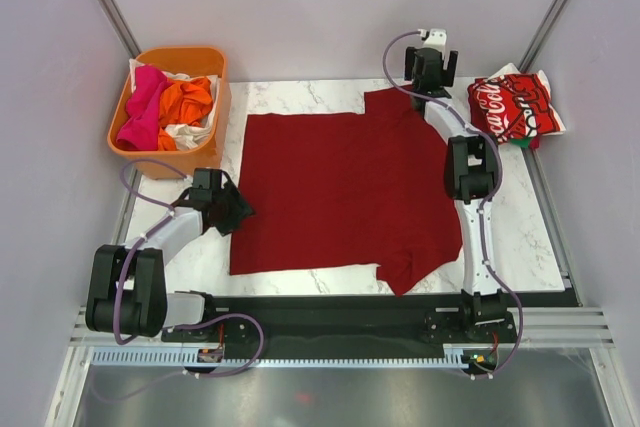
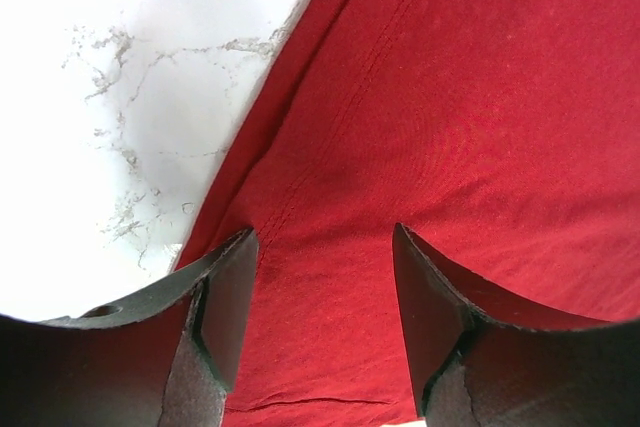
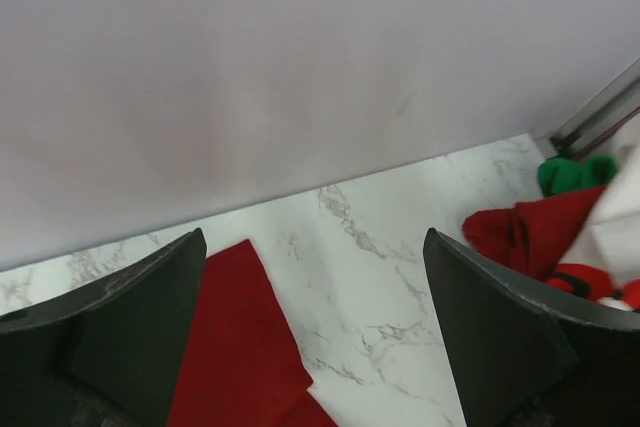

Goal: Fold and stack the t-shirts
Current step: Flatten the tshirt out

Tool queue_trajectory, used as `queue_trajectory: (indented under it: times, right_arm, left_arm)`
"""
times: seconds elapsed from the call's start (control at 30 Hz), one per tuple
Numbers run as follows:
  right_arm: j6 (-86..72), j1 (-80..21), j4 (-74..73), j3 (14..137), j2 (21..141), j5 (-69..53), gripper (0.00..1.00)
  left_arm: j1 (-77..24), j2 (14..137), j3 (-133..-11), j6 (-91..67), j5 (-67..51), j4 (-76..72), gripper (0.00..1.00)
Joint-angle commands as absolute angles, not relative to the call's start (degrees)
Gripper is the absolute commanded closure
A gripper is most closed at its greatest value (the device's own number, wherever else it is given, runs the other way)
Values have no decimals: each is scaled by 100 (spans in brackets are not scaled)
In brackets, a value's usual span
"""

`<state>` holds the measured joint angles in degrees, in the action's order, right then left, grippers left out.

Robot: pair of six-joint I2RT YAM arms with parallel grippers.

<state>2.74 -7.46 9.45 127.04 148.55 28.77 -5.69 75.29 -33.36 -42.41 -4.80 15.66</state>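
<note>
Left gripper (image 2: 325,237) is hovering at the near left, jaws parted over the left edge of the dark-red t-shirt (image 1: 340,192), clamping nothing. That shirt is lying spread flat across the table (image 1: 300,97). Farther back, the right gripper (image 3: 315,237) is standing wide open and empty beside the far sleeve. Folded Coca-Cola t-shirt (image 1: 515,107) is resting far right; a heap of tees (image 1: 185,102) is sitting in the orange tub (image 1: 180,52) far left.

Both my arms: black joint blocks, pale grey link shells, a purple cable (image 1: 121,287) trailing behind each pincer. Left pincer (image 2: 325,247): matte black wedge fingers, scuffed grey edges. Right pincer (image 3: 312,257): same black wedges. Bases sit on black rail (image 1: 340,309).
</note>
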Motion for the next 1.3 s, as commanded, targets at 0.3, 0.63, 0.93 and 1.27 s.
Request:
queue_trajectory:
  times: [0.3,0.63,0.93,1.27]
  right_arm:
    - [-1083,-1414,-777,9443,9982,3418,2]
    - [-4620,-2485,-3364,4951,5961,422,3]
    - [-6714,-4508,-5335,3552,4554,1505,7]
    - [-7128,-5141,-4325,2628,4973,1124,36]
  left_arm:
    - [-650,7138,-3269,-4148,-869,1723,23]
    - [-659,5819,-3884,-3472,-1818,2750,25]
    - [-659,4861,-4333,-3006,-1872,3735,23]
    - [-659,4816,-4377,-2900,-1635,3867,23]
